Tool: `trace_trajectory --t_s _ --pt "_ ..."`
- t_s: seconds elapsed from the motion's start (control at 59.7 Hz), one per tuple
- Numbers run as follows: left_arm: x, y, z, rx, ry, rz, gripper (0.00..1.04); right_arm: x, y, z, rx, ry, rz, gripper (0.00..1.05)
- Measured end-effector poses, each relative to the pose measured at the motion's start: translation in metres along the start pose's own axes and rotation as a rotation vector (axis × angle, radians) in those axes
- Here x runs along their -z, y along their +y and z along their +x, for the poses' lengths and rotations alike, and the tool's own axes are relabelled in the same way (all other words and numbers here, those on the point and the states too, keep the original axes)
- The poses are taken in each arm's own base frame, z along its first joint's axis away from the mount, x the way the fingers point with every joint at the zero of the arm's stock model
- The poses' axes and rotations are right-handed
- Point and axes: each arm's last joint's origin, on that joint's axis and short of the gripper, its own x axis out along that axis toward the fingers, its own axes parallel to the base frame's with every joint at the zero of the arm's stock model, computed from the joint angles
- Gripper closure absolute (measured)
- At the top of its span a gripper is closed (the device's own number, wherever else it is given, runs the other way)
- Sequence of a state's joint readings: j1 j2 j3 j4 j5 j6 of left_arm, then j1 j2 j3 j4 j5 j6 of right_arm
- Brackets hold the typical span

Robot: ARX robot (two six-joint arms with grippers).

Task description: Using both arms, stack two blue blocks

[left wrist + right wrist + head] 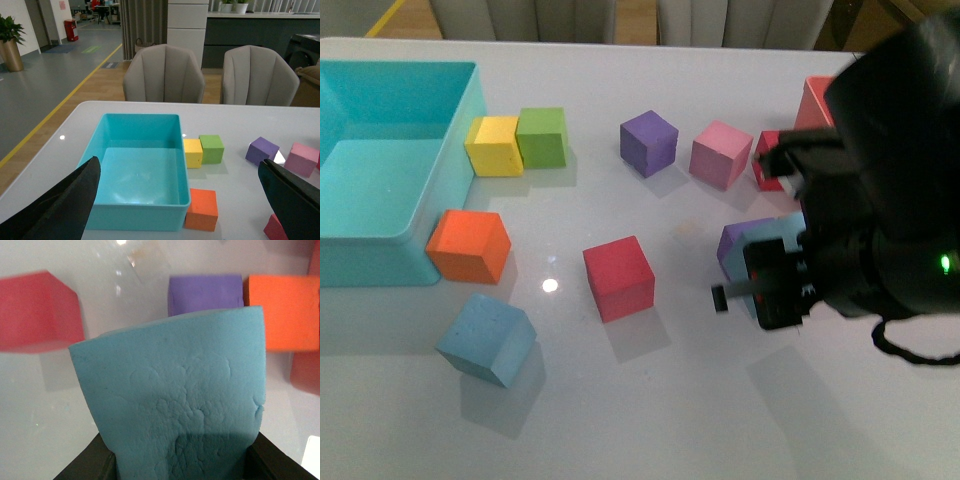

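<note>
Between right fingers (85,467): blue block (175,400) clamped; left fingers (55,210) spread wide.

White glossy worktop (670,420), with one small ceiling-light glint (550,286) on it. At 12 o'clock, past the far edge, stands a beige upholstered shell chair (163,75) with a second beige chair (260,77) just beside it. Behind them are a white square pillar (187,22), a brown pleated curtain (142,22) and a dark grey counter (250,32). Toward 11 o'clock lie a wood-plank floor strip (97,87), a yellow floor line (65,100) and grey smooth flooring (45,75). Farther off are a potted green plant in a brass-coloured pot (10,47) and a red bin (71,30).
</note>
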State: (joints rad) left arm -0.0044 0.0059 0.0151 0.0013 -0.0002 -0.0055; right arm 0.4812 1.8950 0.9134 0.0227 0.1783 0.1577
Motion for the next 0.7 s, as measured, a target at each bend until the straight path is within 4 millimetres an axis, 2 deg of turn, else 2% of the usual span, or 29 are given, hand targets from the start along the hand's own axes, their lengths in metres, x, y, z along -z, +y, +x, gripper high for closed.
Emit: trace_trajectory --t_s 0.134,0.218,0.285,0.469,0.703 --pt "0.0 0.0 0.0 0.0 0.0 0.0 0.09 -0.035 0.01 0.012 -0.007 -0.023 0.005 0.64" --pt "0.0 0.0 0.0 0.0 0.0 0.0 0.09 -0.064 0.019 0.037 -0.004 -0.019 0.012 0.64" --pt "0.0 0.0 0.0 0.0 0.0 0.0 0.09 -0.075 0.025 0.059 0.016 0.009 0.006 0.65" --pt "0.0 0.0 0.0 0.0 0.0 0.0 0.09 -0.082 0.039 0.094 0.034 0.06 -0.026 0.65" --pt "0.0 0.0 0.0 0.0 0.0 0.0 0.09 -0.093 0.058 0.124 0.024 0.088 -0.046 0.65"
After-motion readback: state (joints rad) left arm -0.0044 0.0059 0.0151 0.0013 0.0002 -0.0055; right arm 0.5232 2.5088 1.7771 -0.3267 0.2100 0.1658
